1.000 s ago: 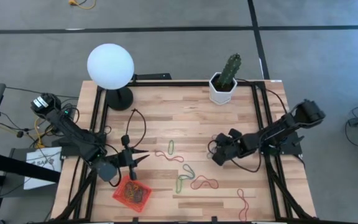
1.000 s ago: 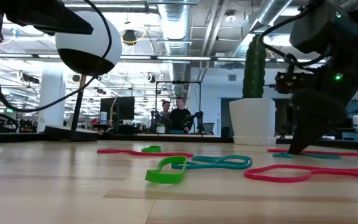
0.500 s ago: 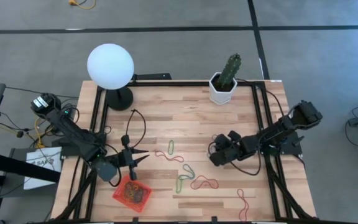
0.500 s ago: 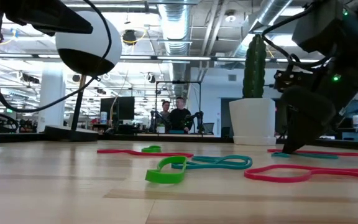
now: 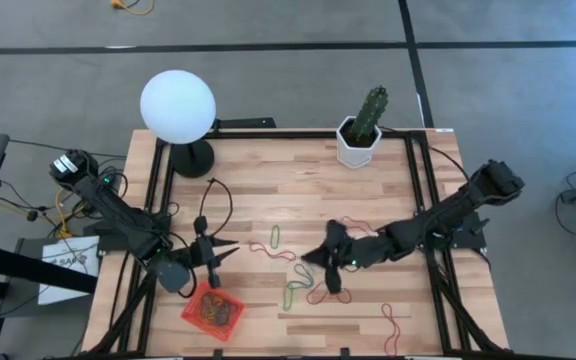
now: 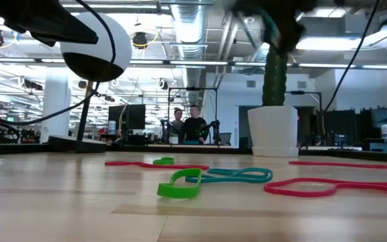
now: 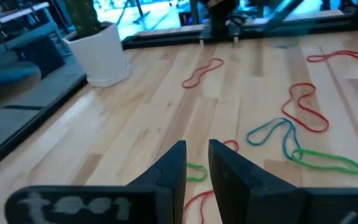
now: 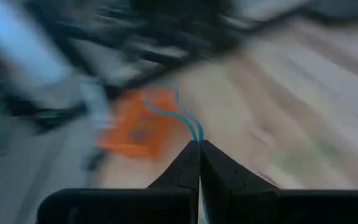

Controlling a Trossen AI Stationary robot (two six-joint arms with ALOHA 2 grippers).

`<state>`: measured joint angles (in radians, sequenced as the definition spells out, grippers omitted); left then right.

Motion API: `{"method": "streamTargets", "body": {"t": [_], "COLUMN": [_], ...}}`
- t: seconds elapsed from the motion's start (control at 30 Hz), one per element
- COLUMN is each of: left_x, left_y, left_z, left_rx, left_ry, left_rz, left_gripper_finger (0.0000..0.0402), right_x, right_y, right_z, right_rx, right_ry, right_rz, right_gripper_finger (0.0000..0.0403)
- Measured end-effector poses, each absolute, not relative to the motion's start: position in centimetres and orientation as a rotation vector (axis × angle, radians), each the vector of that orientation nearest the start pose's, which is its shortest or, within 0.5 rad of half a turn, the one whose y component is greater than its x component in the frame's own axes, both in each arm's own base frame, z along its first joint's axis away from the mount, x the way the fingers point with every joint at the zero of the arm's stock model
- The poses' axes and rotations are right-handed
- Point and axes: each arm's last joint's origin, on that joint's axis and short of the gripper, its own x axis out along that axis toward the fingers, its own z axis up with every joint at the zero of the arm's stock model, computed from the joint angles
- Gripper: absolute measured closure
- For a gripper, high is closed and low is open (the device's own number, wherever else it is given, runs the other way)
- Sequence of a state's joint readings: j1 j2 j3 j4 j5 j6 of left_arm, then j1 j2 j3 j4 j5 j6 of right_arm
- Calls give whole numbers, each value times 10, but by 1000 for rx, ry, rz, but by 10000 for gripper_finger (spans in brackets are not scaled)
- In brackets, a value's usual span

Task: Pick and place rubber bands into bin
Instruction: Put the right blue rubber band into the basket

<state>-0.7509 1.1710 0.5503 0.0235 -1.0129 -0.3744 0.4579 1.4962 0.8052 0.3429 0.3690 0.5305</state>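
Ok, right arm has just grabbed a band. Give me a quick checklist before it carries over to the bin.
1. right gripper shut on the blue band: ok.
2. Band lifted off the table: ok, it hangs high in the low view.
3. bin in place, open side up: ok.
4. left gripper clear of the bin: ok, it sits high up beside the bin.
5. Only one band caught: cannot tell.

A white globe lamp (image 5: 177, 107) is standing at the worktop's (image 5: 268, 190) far corner. A potted cactus (image 5: 363, 128) is sitting along the same edge as the lamp.
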Motion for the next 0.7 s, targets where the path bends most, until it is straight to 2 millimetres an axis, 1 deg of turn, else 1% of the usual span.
{"method": "streamTargets", "body": {"t": [0.07, 0.1, 0.17, 0.23, 0.4, 0.53, 0.6, 0.7], "left_x": [177, 176, 175, 173, 171, 171, 171, 171], "left_y": [-131, -130, -127, -125, -124, -124, -123, -123], "left_z": [206, 206, 205, 202, 199, 199, 200, 200], "left_rx": [79, 62, 16, -3, -47, -79, -90, -88], "left_ry": [311, 299, 272, 265, 283, 264, 249, 245], "left_rz": [358, 390, 454, 492, 495, 509, 526, 532], "left_gripper_finger": [343, 343, 343, 343, 343, 343, 343, 343], "right_x": [301, 307, 319, 337, 389, 424, 439, 458], "right_y": [139, 143, 150, 158, 174, 186, 190, 197], "right_z": [236, 239, 241, 242, 230, 236, 233, 219], "right_rx": [362, 348, 320, 304, 277, 235, 193, 149], "right_ry": [273, 251, 224, 204, 218, 222, 280, 393], "right_rz": [136, 176, 210, 225, 267, 337, 326, 311], "right_gripper_finger": [402, 402, 402, 402, 403, 403, 403, 403]}}
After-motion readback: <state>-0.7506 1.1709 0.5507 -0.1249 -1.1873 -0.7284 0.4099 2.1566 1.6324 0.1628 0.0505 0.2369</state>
